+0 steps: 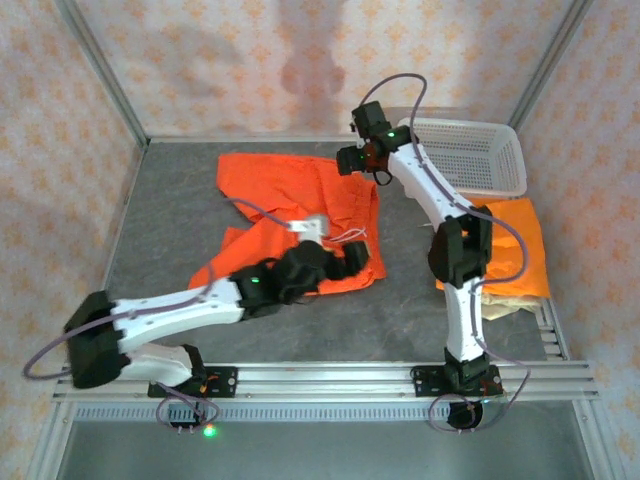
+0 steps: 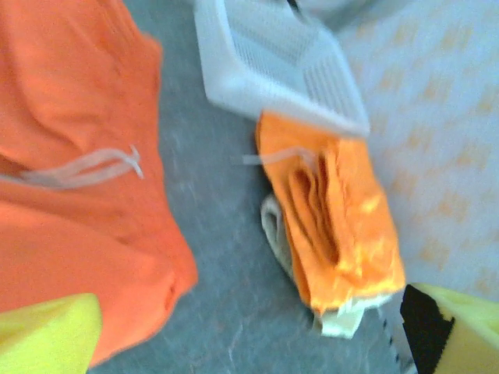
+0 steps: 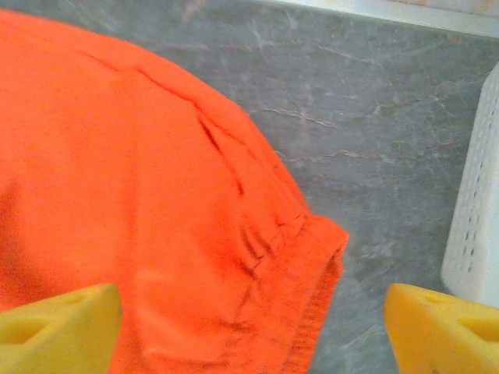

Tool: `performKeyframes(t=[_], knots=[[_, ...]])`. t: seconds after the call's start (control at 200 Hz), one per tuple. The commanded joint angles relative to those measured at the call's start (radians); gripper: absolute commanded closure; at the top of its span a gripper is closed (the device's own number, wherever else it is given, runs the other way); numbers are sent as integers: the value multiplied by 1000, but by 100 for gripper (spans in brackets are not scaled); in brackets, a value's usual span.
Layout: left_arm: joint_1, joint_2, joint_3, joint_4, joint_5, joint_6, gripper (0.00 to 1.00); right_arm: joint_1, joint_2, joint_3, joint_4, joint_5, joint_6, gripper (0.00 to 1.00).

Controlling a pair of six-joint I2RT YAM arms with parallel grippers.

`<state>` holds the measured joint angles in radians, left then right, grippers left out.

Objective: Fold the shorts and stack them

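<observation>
Both tools stand wide: the right tool [image 3: 249, 331] over a corner of the orange shorts [image 3: 156, 195], the left tool [image 2: 249, 335] seemingly near the blurred drawstring [image 2: 86, 167]. A shallow pinch could catch one layer, skewing the fold.

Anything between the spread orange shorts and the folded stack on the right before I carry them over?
Nothing lies on the table strip between the spread orange shorts and the folded stack. The right arm rises over that gap in the top view, so it may block the path.
</observation>
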<state>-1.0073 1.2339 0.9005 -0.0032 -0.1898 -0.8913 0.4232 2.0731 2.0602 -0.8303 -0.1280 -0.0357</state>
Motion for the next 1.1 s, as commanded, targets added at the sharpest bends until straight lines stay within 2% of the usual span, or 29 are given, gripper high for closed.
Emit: performKeyframes(t=[0.0, 0.16, 0.305, 0.405, 0.595, 0.671, 0.796, 1.096], knots=[[95, -165, -86, -228, -82, -2, 0, 2, -189, -135, 61, -138, 86, 10], [305, -393, -197, -467, -32, -45, 0, 22, -397, -469, 234, -265, 206, 5], [529, -518, -339, -517, 118, -68, 0, 72, -504, -731, 367, -322, 310, 4], [669, -535, -425, -483, 241, -81, 0, 117, -532, -851, 435, -344, 369, 3], [836, -460, -458, -444, 337, -39, 0, 196, -531, -978, 501, -337, 421, 2], [884, -398, -403, -435, 364, 4, 0, 207, -507, -1005, 502, -330, 428, 2], [934, -266, -250, -481, 349, 100, 2, 207, -465, -1042, 491, -281, 441, 2], [947, 74, -6, -497, 323, 221, 11, 206, -383, -1099, 477, -219, 448, 2]])
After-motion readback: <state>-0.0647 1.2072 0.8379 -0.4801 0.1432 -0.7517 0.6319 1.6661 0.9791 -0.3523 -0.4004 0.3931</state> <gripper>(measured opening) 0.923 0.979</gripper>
